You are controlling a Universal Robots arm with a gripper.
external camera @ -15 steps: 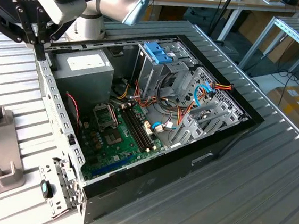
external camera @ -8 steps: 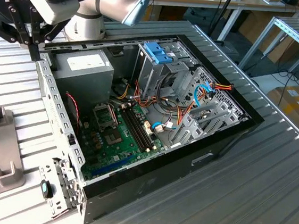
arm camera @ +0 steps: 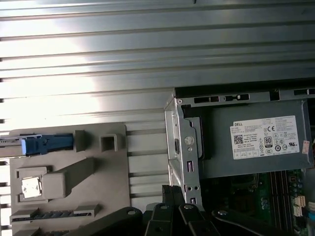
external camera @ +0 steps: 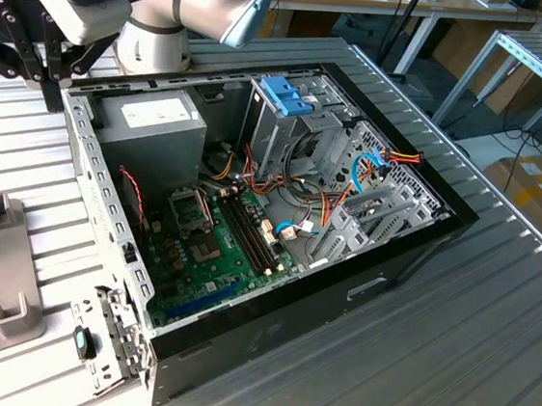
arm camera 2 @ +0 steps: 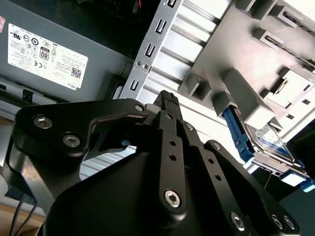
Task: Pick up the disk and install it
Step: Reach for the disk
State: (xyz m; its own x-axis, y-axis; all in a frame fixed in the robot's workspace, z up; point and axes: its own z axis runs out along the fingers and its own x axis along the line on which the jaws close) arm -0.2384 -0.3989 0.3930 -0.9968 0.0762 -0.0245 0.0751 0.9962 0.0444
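Jaws pinched shut & empty by case corner [arm camera: 183, 105], w/ open ribbed bench [arm camera: 147, 49] toward disk [arm camera: 47, 144] in gray holder [arm camera: 113, 196].

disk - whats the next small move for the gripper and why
Probably shift the gripper sideways toward the disk. It hangs empty, jaws seemingly shut, over the computer case's corner, while the disk lies apart from it in the grey fixture.

Outside the black case [external camera: 266, 343], your disk [arm camera: 47, 144] shows blue rails against a grey tray [arm camera: 113, 167]; inside, a green motherboard [external camera: 213, 250].
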